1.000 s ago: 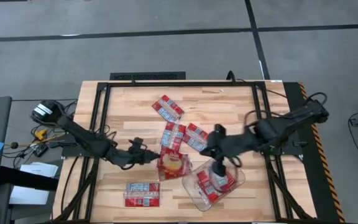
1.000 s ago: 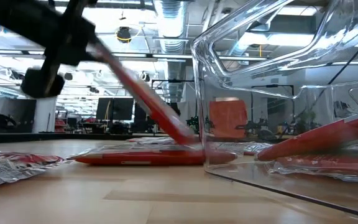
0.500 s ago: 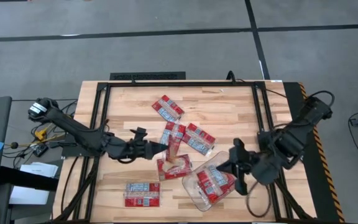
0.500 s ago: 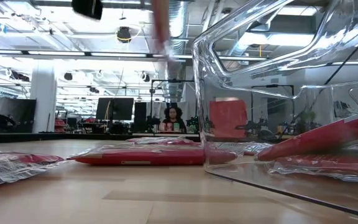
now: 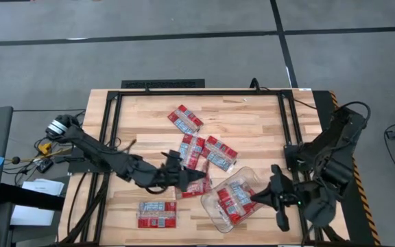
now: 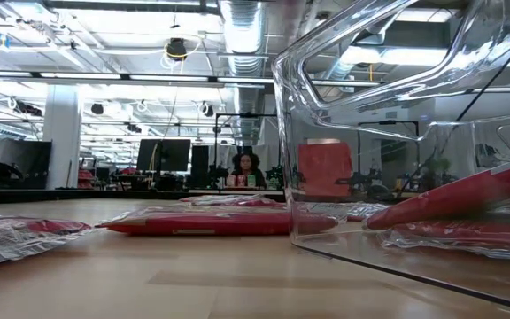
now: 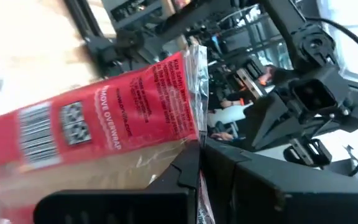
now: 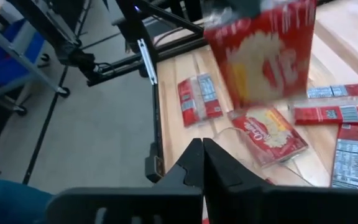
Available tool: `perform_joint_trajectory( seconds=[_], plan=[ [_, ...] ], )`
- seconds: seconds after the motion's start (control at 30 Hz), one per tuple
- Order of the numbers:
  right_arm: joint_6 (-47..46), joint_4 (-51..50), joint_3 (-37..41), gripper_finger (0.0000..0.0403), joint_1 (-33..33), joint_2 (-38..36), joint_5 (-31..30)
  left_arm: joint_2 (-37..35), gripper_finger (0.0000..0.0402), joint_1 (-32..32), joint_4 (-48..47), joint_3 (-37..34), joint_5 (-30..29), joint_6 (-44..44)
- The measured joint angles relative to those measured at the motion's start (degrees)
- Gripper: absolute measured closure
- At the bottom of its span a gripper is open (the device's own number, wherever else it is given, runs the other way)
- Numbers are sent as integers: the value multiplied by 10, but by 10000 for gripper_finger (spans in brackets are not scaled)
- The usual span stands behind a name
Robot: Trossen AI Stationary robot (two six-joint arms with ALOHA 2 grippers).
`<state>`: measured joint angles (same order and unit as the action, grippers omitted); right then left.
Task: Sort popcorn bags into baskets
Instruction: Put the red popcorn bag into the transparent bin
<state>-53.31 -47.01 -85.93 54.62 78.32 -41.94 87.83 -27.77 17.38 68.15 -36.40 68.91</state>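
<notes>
My left gripper [image 5: 184,180] is clamped on a popcorn bag [image 7: 98,121], held up off the table [image 5: 252,120]. The basket [image 5: 214,209] lies just to its right. My right gripper [image 5: 262,197], I think closed and empty, waits beside the basket.

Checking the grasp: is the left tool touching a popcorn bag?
Touching: in the left wrist view the left tool is clamped on a popcorn bag.

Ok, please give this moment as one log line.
left gripper: shut on bag, in air near tub | right gripper: shut, empty, beside tub | tub: bags inside
</notes>
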Motion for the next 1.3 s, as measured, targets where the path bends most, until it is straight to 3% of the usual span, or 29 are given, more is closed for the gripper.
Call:
perform_joint_trajectory(
  seconds=[0.3,0.57,0.83,0.97,1.17,1.3],
  plan=[
    [-28,-2,0,366,40,0,-20,132,401,-8,8,107,7,57],
    [-28,1,0,383,54,0,-21,206,401,11,17,138,-20,114],
    [-28,1,0,373,54,0,-21,296,401,30,176,137,-31,172],
    [-28,1,0,363,54,0,-21,325,398,29,196,137,-33,195],
    [-28,-4,0,374,54,0,-21,331,344,18,197,137,54,167],
    [-28,-10,0,383,54,2,-18,331,284,18,201,137,166,155]
  ],
)
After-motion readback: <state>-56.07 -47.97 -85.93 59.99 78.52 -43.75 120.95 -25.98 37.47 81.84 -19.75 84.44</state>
